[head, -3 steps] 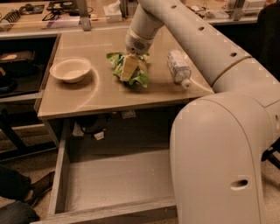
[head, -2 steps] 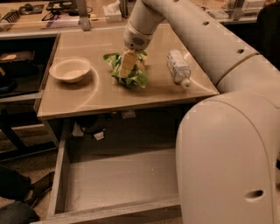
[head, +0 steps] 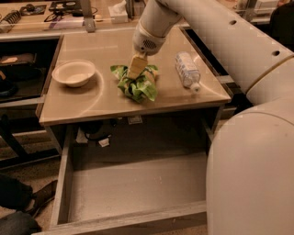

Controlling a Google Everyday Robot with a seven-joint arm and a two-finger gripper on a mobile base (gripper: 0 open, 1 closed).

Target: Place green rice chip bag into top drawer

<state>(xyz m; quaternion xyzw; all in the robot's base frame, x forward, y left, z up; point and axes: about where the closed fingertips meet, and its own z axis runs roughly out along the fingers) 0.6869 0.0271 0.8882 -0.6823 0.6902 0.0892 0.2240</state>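
Observation:
The green rice chip bag lies crumpled near the middle of the tan tabletop. My gripper comes down from above onto the bag's top and is shut on it, bunching the bag up. One tan finger shows against the green. The top drawer is pulled out below the table's front edge. Its grey bottom is bare and its front panel is nearest the camera.
A white bowl stands at the table's left. A clear water bottle lies on its side at the right. My white arm and body fill the right side. Another table with clutter stands behind.
The bag is more bunched under the gripper and has shifted a little toward the table's front. The arm has swung slightly. Bowl and bottle have not moved.

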